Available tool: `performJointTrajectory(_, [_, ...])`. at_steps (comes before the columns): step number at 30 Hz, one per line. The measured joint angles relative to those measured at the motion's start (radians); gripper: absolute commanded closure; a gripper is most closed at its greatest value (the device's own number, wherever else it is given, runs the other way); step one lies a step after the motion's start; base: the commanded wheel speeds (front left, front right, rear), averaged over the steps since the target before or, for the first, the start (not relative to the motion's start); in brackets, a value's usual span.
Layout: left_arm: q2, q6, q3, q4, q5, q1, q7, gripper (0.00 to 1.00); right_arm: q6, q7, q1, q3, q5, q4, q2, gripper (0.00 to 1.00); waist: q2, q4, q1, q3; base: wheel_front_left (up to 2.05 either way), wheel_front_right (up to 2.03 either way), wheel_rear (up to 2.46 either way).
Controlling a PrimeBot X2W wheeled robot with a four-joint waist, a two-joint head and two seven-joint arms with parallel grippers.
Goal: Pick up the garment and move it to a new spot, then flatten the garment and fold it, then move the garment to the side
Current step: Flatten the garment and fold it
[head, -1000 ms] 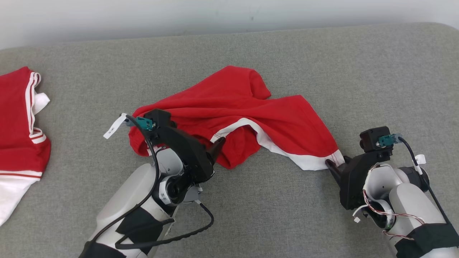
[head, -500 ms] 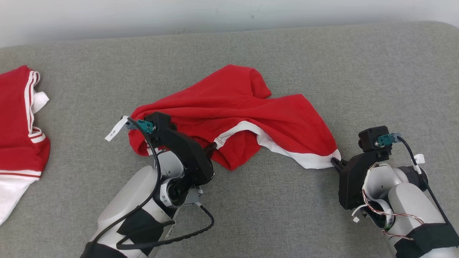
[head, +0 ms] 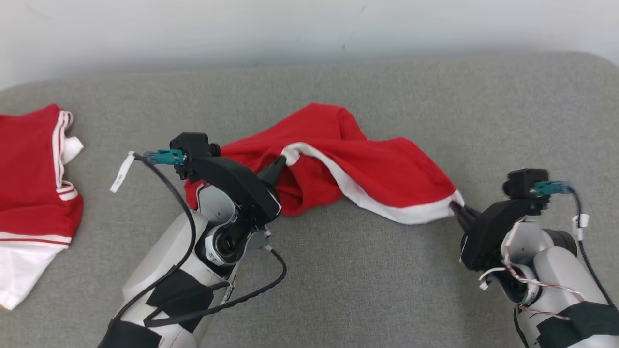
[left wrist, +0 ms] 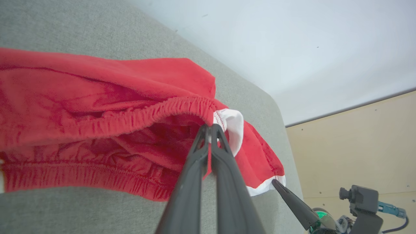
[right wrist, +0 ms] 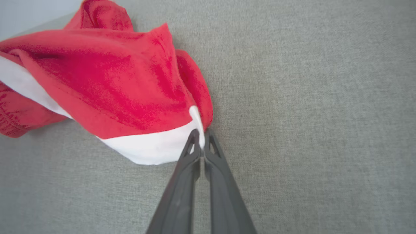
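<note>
The garment (head: 367, 164) is a red piece with white trim and an elastic waistband, crumpled in the middle of the grey surface. My left gripper (head: 280, 162) is shut on its left part, at the waistband's end by the white trim (left wrist: 227, 123), and holds that part lifted. My right gripper (head: 454, 208) is shut on the garment's right corner, pinching the white band (right wrist: 156, 146). In the left wrist view my left gripper (left wrist: 209, 128) grips the gathered red edge. In the right wrist view my right gripper (right wrist: 201, 135) clamps the white hem.
A second red and white garment (head: 34, 193) lies flat at the left edge of the grey padded surface (head: 362, 290). A pale wall (head: 290, 34) runs behind the surface's far edge. Open grey fabric lies in front and to the right.
Both grippers closed on the garment. The left one has lifted its edge up and away, turning the white trim upward. The head camera has tilted, shifting the whole picture down.
</note>
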Motion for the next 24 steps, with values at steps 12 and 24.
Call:
performJointTrajectory(12, [0.094, -0.16, 0.087, -0.436, -0.088, 0.239, -0.128, 1.0, 0.055, -0.082, 0.115, -0.123, 0.295, -0.352, 0.065, 1.0, -0.0001, 0.012, -0.0003, -0.143, 0.0, 0.0, 0.0])
performJointTrajectory(24, [0.263, -0.094, 0.179, -1.093, -0.206, 0.472, -0.089, 1.0, 0.014, -0.057, 0.153, -0.234, 0.528, -0.918, 0.078, 1.0, -0.0004, -0.048, -0.0005, -0.267, 0.0, 0.0, 0.0])
